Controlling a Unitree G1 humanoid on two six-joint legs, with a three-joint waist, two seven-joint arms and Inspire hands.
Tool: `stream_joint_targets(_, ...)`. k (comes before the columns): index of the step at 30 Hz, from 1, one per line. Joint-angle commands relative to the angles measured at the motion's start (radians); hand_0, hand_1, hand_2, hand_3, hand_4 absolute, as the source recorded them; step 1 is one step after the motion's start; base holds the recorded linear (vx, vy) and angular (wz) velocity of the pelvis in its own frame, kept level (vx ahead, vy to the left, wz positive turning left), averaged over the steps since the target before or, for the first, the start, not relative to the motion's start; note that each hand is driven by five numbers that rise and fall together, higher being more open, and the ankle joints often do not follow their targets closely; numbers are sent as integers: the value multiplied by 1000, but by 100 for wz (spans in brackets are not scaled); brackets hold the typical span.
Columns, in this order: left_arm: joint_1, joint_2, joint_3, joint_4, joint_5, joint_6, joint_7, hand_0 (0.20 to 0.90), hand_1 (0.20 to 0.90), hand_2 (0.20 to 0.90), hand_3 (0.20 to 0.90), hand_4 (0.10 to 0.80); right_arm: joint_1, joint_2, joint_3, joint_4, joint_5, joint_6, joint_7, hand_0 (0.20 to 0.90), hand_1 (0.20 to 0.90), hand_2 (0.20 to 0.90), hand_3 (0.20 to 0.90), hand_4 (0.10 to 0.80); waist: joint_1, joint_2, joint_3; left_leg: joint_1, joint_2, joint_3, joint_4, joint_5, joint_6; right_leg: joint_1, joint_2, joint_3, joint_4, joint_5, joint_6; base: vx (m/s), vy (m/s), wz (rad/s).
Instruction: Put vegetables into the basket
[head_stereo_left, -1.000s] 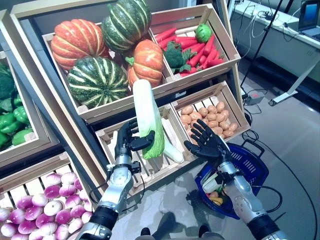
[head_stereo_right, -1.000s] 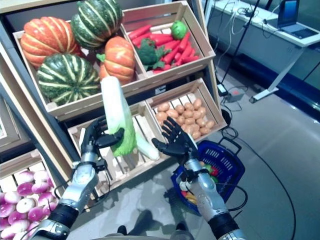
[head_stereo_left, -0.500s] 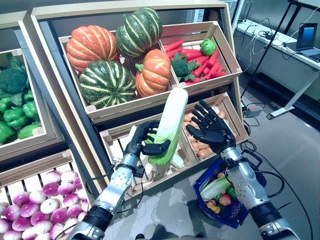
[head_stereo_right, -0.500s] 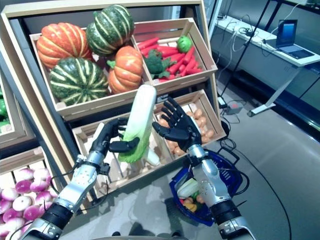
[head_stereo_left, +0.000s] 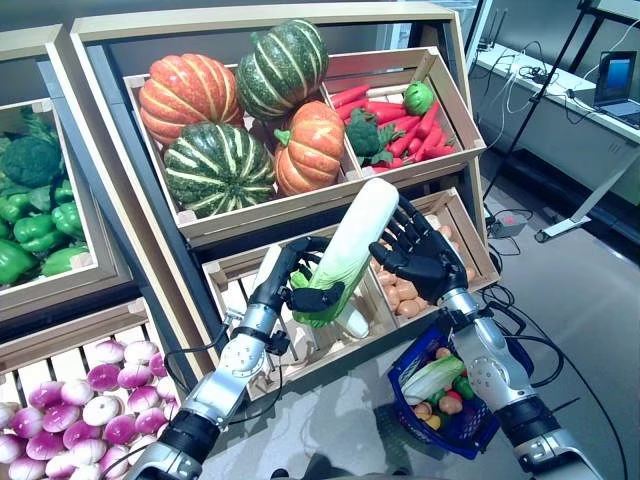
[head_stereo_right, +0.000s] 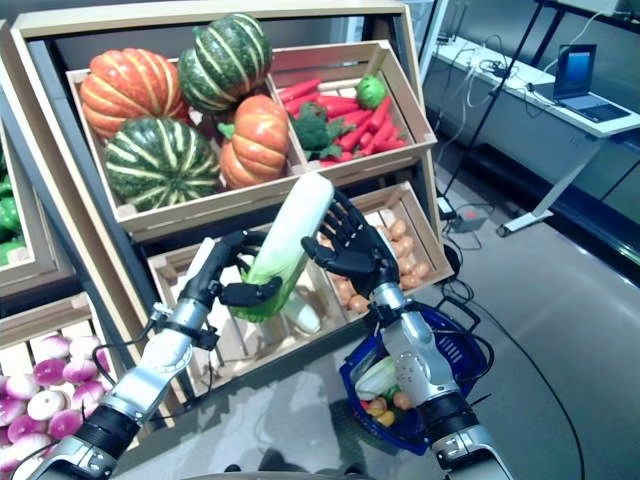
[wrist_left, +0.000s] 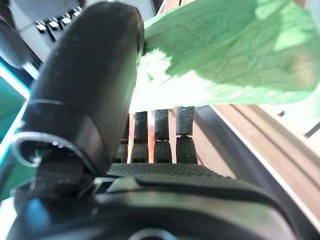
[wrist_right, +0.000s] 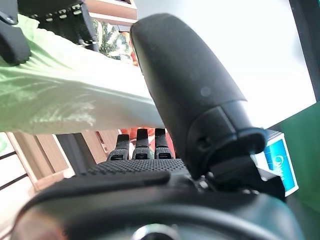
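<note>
Grey polished floor lay under slatted wooden crates stacked on a stand. Nearest, low on the right, a blue plastic basket (head_stereo_left: 478, 425) with a mesh wall sat on the floor, already holding a few vegetables. Above it the right hand (head_stereo_left: 425, 262) was spread, its straight dark fingers lying against the upper side of a long cabbage (head_stereo_left: 346, 250), smooth and white along the stalk and crinkled green at the leafy end. The left hand (head_stereo_left: 293, 287) was curled round that leafy end, thumb across the front, holding the cabbage tilted in the air in front of the crates, above and left of the basket. Behind lay small oval potatoes (head_stereo_left: 400, 293), and farther back ribbed orange and striped green pumpkins (head_stereo_left: 215, 168) and red carrots (head_stereo_left: 400, 112).
</note>
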Motion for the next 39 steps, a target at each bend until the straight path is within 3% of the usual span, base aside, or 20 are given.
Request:
stream_joint_targets(1, -185, 24, -55, -94, 56, -189, 50, 300, 300, 300, 300, 400, -135, 23, -61, 1, 99, -66, 67, 900, 900, 900, 900, 800, 4, 0, -83, 7, -4, -15, 1, -69, 15, 7, -59, 10, 5, 12, 2, -1, 0, 6)
stream_joint_targets(7, -195, 35, -82, -102, 86, -226, 49, 300, 300, 300, 300, 400, -155, 19, -60, 16, 157, -6, 95, 900, 900, 900, 900, 800, 4, 0, -88, 10, -3, -18, 1, -71, 13, 11, -59, 11, 4, 9, 2, 0, 0, 1)
stream_joint_targets(13, -199, 36, -121, -91, 57, -242, 9, 300, 300, 300, 300, 400, -183, 28, -53, 14, 308, 36, 263, 900, 900, 900, 900, 800, 5, -2, -90, 8, -2, -20, 1, -73, 12, 11, -57, 11, 4, 8, 2, 0, 0, 0)
stream_joint_targets(20, -212, 55, -140, -81, 75, -275, 10, 300, 300, 300, 300, 400, -218, 7, -56, 22, 302, 23, 277, 900, 900, 900, 900, 800, 7, -4, -99, 4, 0, -24, 1, -73, 11, 7, -53, 16, 4, 4, -1, 0, 0, 0)
stream_joint_targets(21, -212, 58, -142, -84, 77, -276, 13, 300, 300, 300, 300, 400, -219, 3, -57, 23, 289, 17, 272, 749, 749, 749, 749, 700, 6, -4, -100, 2, 0, -24, 1, -73, 11, 6, -53, 18, 4, 5, 0, 0, 0, 0)
stream_joint_targets(22, -214, 59, -144, -87, 81, -276, 15, 300, 300, 300, 300, 400, -223, -3, -56, 25, 286, 8, 271, 300, 300, 300, 300, 400, 4, -5, -102, 0, 0, -23, 1, -71, 12, 3, -53, 21, 4, 6, 0, 0, 0, 0)
stream_joint_targets(39, -230, 52, -147, -80, 79, -253, 43, 300, 300, 300, 300, 400, -244, -9, -68, 33, 283, -4, 246, 300, 300, 300, 300, 400, -6, -1, -98, -6, 2, -21, 1, -70, 10, -7, -50, 39, 2, 9, 0, -2, 0, 0)
